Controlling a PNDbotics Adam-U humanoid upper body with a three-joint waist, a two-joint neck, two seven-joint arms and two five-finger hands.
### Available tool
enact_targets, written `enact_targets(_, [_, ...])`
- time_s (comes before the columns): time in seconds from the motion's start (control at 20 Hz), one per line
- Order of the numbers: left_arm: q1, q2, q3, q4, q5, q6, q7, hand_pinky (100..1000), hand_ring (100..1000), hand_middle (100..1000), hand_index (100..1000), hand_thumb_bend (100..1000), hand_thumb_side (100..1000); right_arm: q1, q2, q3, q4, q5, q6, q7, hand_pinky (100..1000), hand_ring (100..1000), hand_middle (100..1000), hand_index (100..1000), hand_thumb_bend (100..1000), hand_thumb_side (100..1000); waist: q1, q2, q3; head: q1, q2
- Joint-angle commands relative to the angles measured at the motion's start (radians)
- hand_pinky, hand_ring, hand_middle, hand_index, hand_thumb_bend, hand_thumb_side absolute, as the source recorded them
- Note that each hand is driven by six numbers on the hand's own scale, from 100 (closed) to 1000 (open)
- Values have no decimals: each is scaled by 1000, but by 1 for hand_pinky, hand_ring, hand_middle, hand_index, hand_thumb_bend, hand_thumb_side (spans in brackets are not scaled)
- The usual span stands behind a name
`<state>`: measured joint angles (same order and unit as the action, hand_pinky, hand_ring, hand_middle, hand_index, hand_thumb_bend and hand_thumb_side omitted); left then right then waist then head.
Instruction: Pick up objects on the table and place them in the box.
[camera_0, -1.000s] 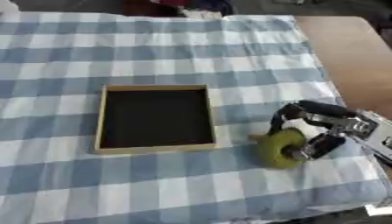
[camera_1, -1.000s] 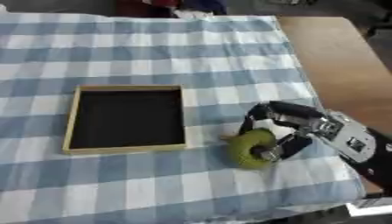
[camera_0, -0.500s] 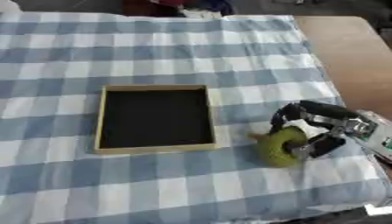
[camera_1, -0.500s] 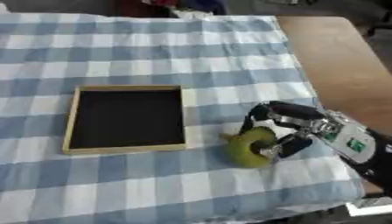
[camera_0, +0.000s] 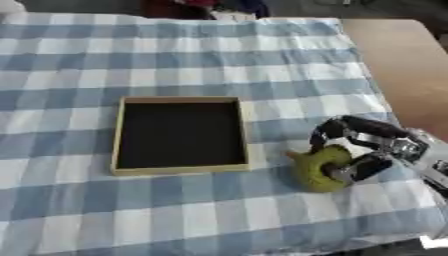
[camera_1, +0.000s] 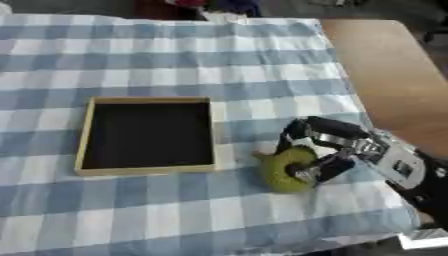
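A yellow-green pear-shaped object (camera_0: 317, 168) lies on the checked cloth just right of the box. My right hand (camera_0: 372, 146) comes in from the lower right, its fingers arched over the top of the object and its thumb (camera_0: 359, 169) pressed against its near side, so the hand is curled round it. The box (camera_0: 180, 134) is a shallow wooden tray with a black floor and nothing inside. My left hand shows in neither view.
A blue and white checked cloth (camera_0: 175, 55) covers the table. Bare wooden tabletop (camera_1: 389, 75) runs along the right side. Dark clutter (camera_0: 201, 7) sits beyond the far edge.
The green object has hardly turned in my right hand, its pointed end still toward the box. The box has not moved.
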<state>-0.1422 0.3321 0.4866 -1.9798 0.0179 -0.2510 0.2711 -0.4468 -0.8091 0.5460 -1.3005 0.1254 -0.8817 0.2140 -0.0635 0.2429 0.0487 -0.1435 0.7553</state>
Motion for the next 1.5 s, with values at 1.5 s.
enact_targets(1.5, [-4, 15, 12, -20, -2, 7, 19, 633, 476, 670, 804, 100, 564, -58, -26, -6, -71, -69, 20, -142, 509, 230, 128, 342, 247, 100, 2, -14, -15, -5, 5])
